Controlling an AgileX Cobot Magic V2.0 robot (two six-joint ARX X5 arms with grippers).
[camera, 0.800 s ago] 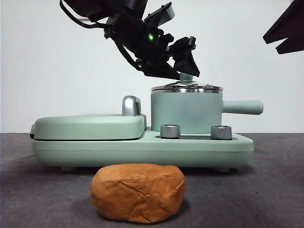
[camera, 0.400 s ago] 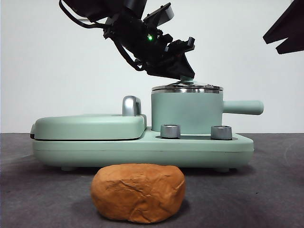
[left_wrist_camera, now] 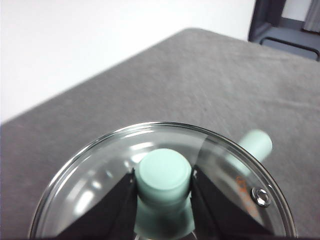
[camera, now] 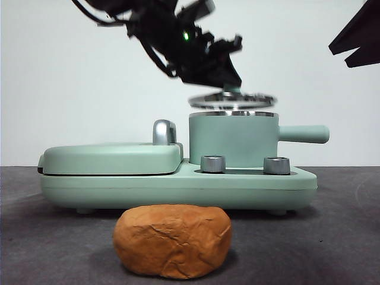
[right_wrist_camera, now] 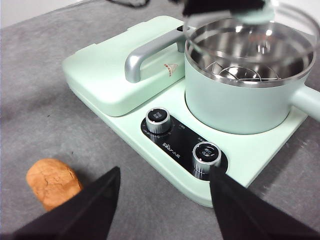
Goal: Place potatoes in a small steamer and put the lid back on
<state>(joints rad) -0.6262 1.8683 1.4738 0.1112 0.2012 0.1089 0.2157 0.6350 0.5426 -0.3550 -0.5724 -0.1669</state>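
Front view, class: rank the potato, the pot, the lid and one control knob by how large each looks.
1. Potato, though it lies nearest the camera, which enlarges it.
2. Pot.
3. Lid, seen edge-on and blurred, held above the pot by the left gripper.
4. Knob.

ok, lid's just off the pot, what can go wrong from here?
1. The left tool pinches only the small knob of the glass lid, which looks tilted and blurred; it could slip and drop onto the pot.
2. The potato looks narrower than the pot, but it may still catch on the rim.
3. The right tool is open and waiting; both arms may crowd over the pot.
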